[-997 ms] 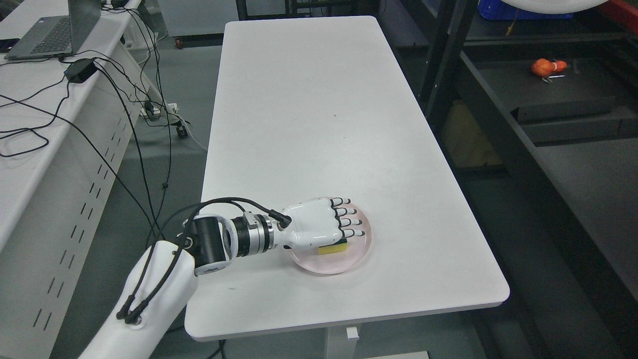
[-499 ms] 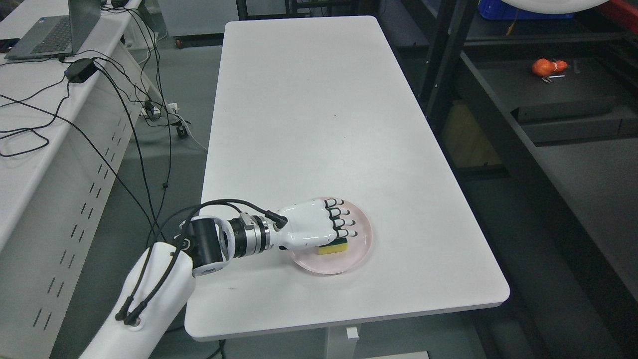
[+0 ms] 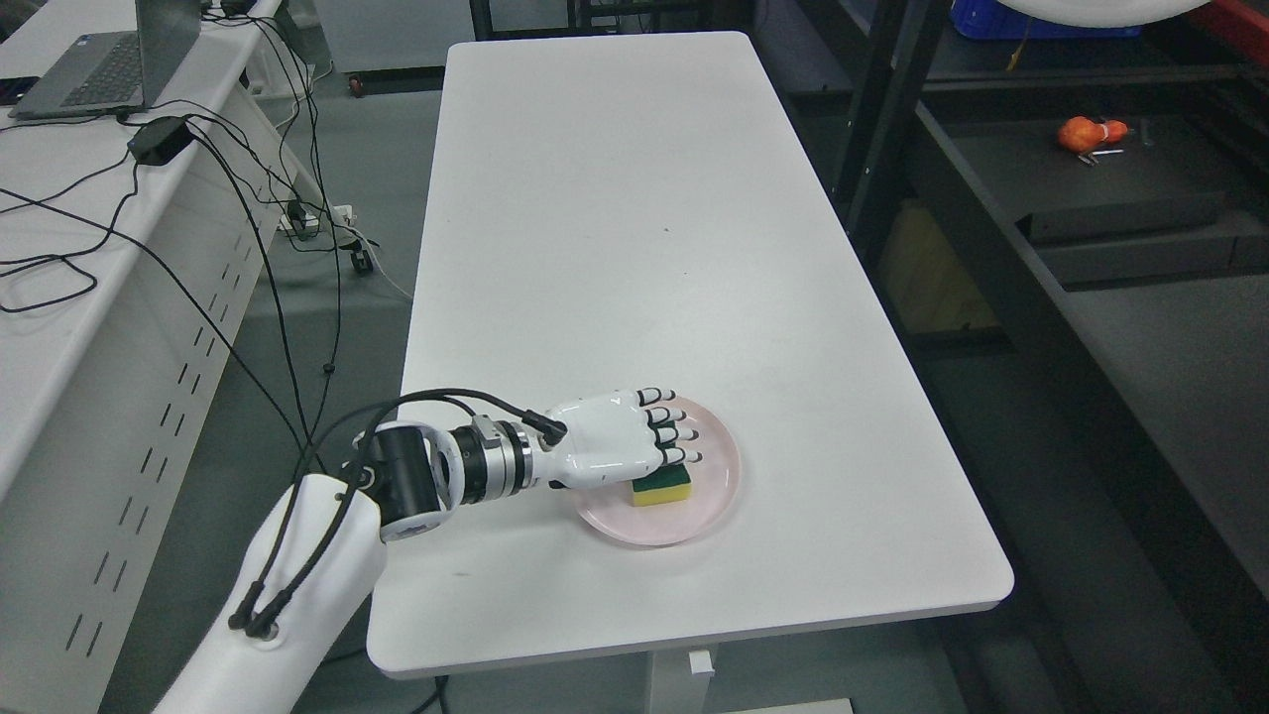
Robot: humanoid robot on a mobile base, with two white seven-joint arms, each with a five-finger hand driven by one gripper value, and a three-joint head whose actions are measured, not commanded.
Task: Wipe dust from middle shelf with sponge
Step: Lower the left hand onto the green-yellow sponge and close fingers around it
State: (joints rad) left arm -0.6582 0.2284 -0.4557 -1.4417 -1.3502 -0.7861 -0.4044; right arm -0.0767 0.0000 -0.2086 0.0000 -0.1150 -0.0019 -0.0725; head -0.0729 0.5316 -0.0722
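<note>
left arm reaching in from lower left, left hand (image 3: 620, 441) palm down, fingers extended

The sponge (image 3: 662, 485) is a small block, yellow below with a dark green scouring layer on top. It lies flat in a shallow pink plate (image 3: 716, 496) near the front of the white bench (image 3: 634, 228), near the plate's middle. Its far edge is hidden under the left hand (image 3: 620, 441). The dark shelf (image 3: 1120, 169) stands to the bench's right, well apart from the sponge.
</note>
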